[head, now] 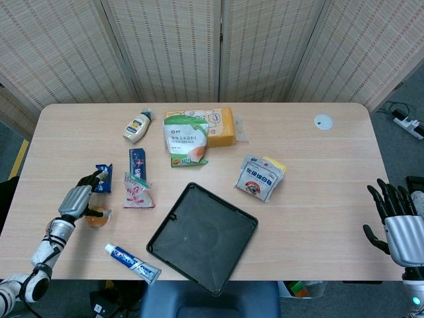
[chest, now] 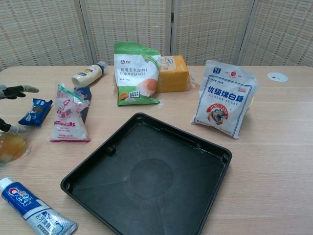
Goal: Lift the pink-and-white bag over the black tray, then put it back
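The pink-and-white bag (head: 136, 193) (chest: 67, 118) stands on the table, left of the black tray (head: 203, 236) (chest: 151, 178). My left hand (head: 81, 196) hovers open a little to the left of the bag, above a small blue packet and an orange jelly cup, holding nothing. In the chest view only its fingertips (chest: 13, 91) show at the left edge. My right hand (head: 399, 225) stays open past the table's right edge, far from everything.
Near the left hand lie a blue snack packet (head: 102, 177), an orange jelly cup (head: 97, 216) and a toothpaste tube (head: 132, 263). Further back are a dark blue bar (head: 137, 161), a mayonnaise bottle (head: 137, 126), a green corn starch bag (head: 185, 139), an orange box (head: 220, 126) and a white sugar bag (head: 260, 177).
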Controlling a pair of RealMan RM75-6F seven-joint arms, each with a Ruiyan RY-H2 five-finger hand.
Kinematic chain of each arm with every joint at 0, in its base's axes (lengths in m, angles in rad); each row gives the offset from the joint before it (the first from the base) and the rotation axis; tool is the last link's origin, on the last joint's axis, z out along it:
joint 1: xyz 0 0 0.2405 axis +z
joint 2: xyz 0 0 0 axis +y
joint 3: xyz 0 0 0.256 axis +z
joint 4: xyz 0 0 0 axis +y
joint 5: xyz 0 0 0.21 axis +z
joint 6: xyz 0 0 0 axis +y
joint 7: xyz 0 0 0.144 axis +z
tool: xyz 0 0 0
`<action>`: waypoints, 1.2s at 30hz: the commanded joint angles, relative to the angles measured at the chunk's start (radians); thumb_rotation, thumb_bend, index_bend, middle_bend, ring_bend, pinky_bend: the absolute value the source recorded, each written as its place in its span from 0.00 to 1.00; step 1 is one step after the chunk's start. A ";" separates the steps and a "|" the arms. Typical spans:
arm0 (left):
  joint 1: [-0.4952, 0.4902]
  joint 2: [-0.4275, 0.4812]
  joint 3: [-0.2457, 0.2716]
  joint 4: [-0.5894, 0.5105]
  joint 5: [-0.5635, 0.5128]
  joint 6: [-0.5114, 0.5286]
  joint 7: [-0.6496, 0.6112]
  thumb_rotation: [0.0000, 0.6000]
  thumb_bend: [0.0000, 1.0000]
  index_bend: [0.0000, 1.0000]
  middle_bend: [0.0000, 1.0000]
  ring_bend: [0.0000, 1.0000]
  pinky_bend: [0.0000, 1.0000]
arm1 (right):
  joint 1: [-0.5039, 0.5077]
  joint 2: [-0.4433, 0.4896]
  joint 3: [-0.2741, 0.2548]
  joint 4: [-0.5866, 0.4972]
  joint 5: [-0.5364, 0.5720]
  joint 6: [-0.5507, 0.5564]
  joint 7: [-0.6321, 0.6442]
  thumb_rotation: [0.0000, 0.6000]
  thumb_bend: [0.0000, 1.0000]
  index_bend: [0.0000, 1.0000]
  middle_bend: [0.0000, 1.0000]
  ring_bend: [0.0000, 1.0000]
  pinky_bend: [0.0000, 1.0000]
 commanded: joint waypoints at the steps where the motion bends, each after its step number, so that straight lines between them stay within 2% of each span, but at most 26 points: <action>1: -0.023 -0.023 -0.001 0.031 0.004 -0.027 -0.052 1.00 0.22 0.00 0.00 0.01 0.00 | 0.001 -0.002 0.001 0.004 -0.003 0.002 0.002 1.00 0.35 0.00 0.00 0.02 0.02; 7: -0.053 -0.054 0.010 0.072 0.033 -0.054 -0.126 1.00 0.22 0.00 0.00 0.01 0.00 | -0.003 -0.001 0.001 0.005 0.010 -0.002 0.006 1.00 0.35 0.00 0.00 0.02 0.02; 15: -0.079 -0.119 0.024 0.136 0.056 -0.058 -0.165 1.00 0.21 0.00 0.00 0.01 0.00 | -0.014 0.007 0.002 0.002 0.018 0.006 0.012 1.00 0.35 0.01 0.00 0.02 0.02; 25: -0.084 -0.199 0.032 0.233 0.092 0.017 -0.215 1.00 0.20 0.00 0.00 0.01 0.00 | -0.018 0.011 0.004 0.001 0.021 0.008 0.012 1.00 0.35 0.01 0.01 0.02 0.02; 36: -0.085 -0.276 0.075 0.358 0.155 0.089 -0.301 1.00 0.19 0.00 0.01 0.02 0.00 | -0.018 0.011 0.007 -0.010 0.030 0.001 0.001 1.00 0.35 0.02 0.02 0.02 0.02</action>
